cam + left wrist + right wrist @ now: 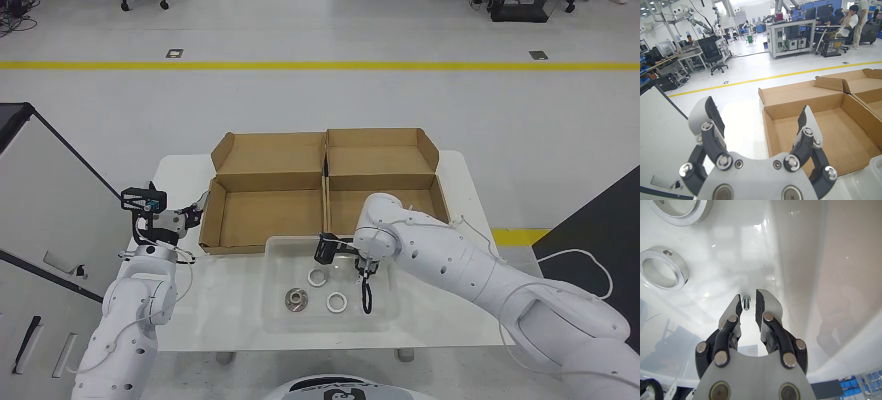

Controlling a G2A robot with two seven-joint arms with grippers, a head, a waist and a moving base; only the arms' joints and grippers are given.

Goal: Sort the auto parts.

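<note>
I am finding no text, label, number or sign that I can read. No marks are showing on the faces of the metal rings (680,218) in my right wrist view.

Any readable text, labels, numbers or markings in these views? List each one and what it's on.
No legible text in any view.
cardboard boxes: plain, no print.
clear tray: no label.
metal rings and bolt: no stamped marks visible.
blue signs in the room behind: too small and blurred to read.
</note>
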